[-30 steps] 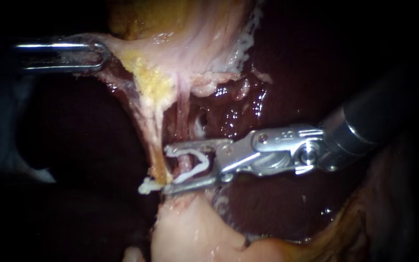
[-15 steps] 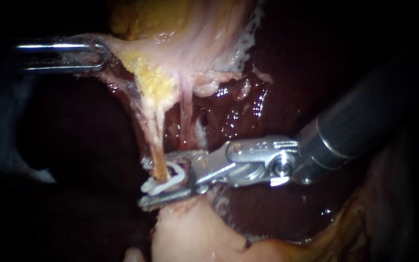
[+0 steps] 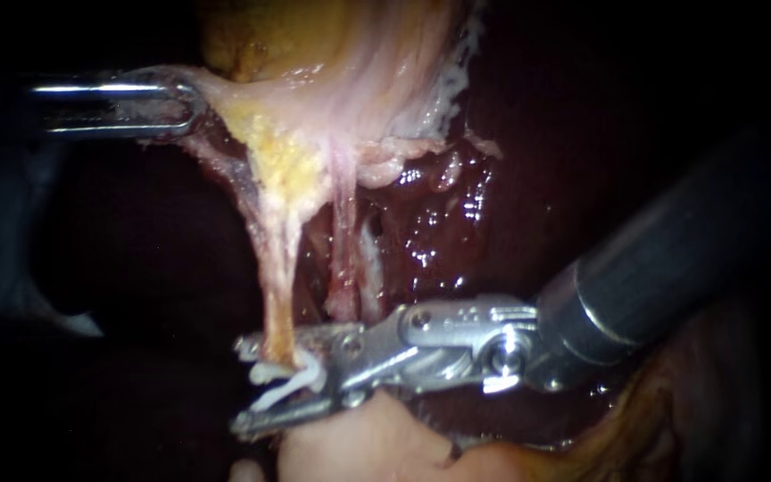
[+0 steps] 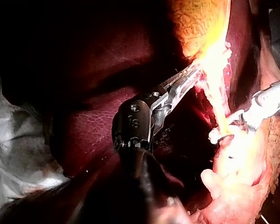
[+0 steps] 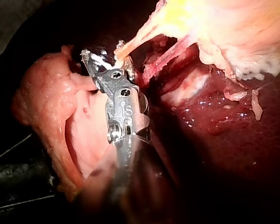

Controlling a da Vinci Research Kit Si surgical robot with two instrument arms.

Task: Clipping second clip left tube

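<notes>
The left tube (image 3: 280,295) hangs as a pale yellow strand from the gallbladder (image 3: 332,98) down to the lower middle of the endoscope view, stretched taut over the dark liver (image 3: 510,161). At its lower end a white clip (image 3: 292,379) straddles it, the two legs apart and the tube passing between them. The clip sits in the jaws of the right instrument (image 3: 239,386). Those jaws stand partly apart, one above and one below the clip, and hold it from both sides. Just beside the left tube, on the right instrument's side, runs a thinner pink tube (image 3: 343,259), which ends above the upper jaw and lies outside the clip. A pale lump of tissue (image 3: 359,446) lies under the lower jaw. Well apart, the left instrument (image 3: 180,105) has its jaws clamped on the gallbladder's edge.
</notes>
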